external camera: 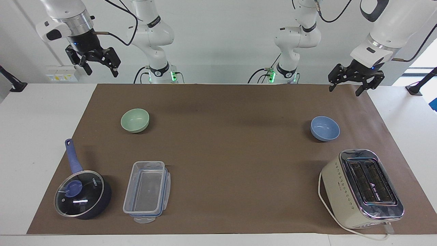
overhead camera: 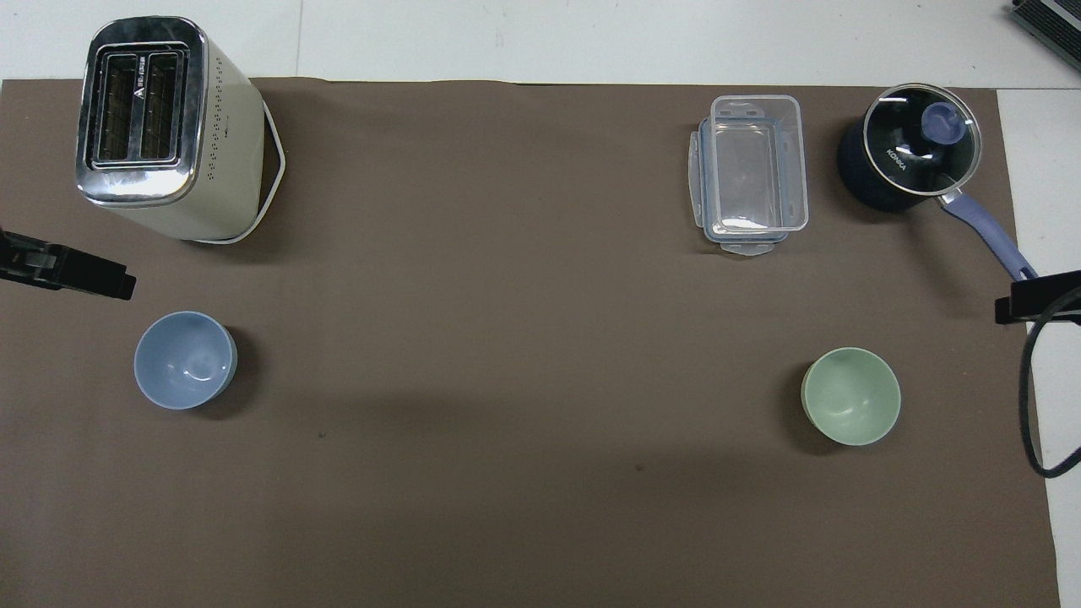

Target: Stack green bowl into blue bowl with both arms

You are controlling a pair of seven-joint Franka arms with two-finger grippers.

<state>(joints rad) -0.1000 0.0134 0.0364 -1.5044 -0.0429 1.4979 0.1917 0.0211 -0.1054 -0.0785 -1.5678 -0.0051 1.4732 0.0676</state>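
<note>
Both tools hang in the air above their own ends of the tabletop point(external camera: 218, 90), about midway between its front and back edges. The left tool point(external camera: 355, 86) has its fingers spread apart and holds nothing; the right tool point(external camera: 99, 66) is likewise spread and empty. Both arms wait.

Nearest the robots, on the brown mat point(external camera: 225, 160), the green bowl point(external camera: 135, 120) sits upright toward the right arm's end, and the blue bowl point(external camera: 325, 128) sits upright toward the left arm's end, the two well apart.

Farthest from the robots stand a cream two-slot toaster point(external camera: 362, 189) at the left arm's end, and at the right arm's end a clear plastic food container point(external camera: 147, 191) just beside a dark saucepan point(external camera: 83, 194) with a glass lid and blue handle.
</note>
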